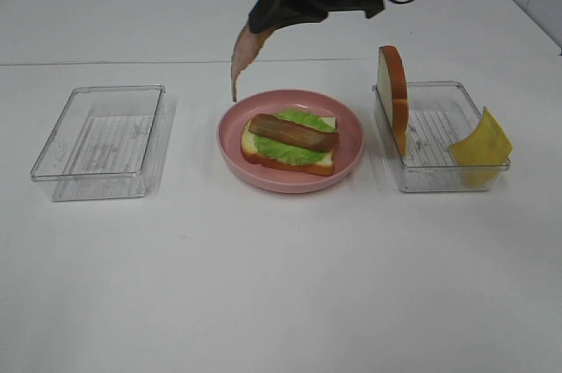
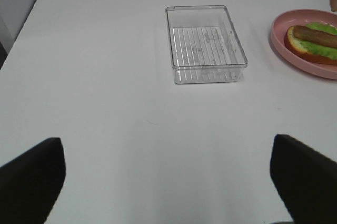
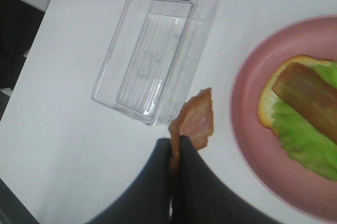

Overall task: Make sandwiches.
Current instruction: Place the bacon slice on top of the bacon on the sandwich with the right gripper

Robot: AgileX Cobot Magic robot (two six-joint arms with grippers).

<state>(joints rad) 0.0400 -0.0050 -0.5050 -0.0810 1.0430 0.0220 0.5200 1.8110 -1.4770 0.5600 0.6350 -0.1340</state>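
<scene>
reddish slice is pinched in the right hand, to be lowered onto the sandwich; left hand spread, empty.

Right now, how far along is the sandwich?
Done: bread slice, lettuce and brown strip stacked on the pink plate. In hand: right hand pinches a reddish slice, aloft. Left: placing it, then yellow cheese and upright bread slice from the clear box.

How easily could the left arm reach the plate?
Probably yes: the open, empty left gripper has bare table up to the plate, though the right gripper, holding a slice, hangs near it.
</scene>
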